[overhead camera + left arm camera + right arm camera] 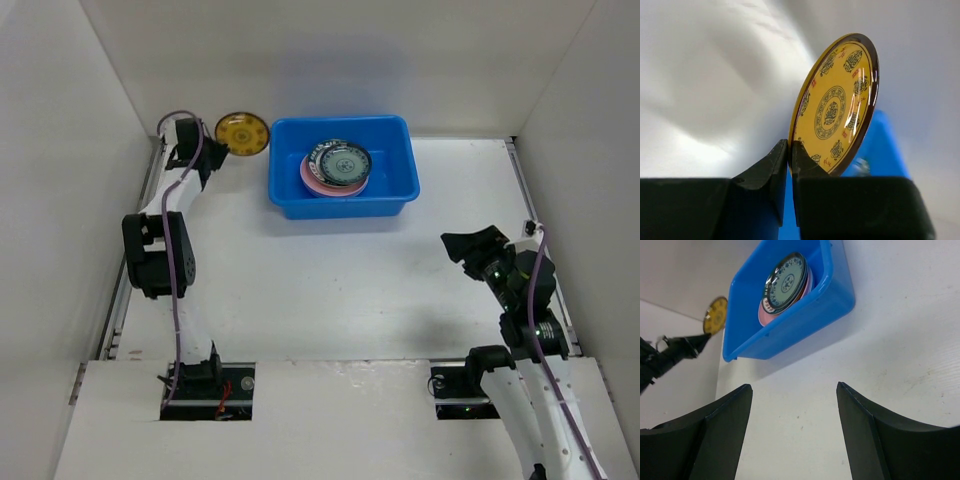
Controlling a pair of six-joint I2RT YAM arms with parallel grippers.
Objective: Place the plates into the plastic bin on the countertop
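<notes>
Two arms stand at the near edge of the white tabletop. The left arm reaches to the far left corner, where the left jaws are pressed onto the rim of a yellow plate with a dark border. In the left wrist view the two fingers meet on the lower edge of this plate, which rises from them tilted to the right, its decorated face toward the camera. From above, the yellow plate lies just left of the blue plastic bin, outside it and not touching its rim. The bin sits on the tabletop at the far centre, close to the back wall. Inside it, toward its left half, is a stack of plates: a grey-green patterned plate on top, a pink plate showing beneath it at the left and near side, and the edge of at least one further patterned plate between them; how many cannot be told. The right arm is folded at the near right, well apart from the bin. The right jaws are spread wide and hold nothing; the right wrist view shows their fingers on either side of bare tabletop, with the bin, its stacked plates and the yellow plate beyond.
</notes>
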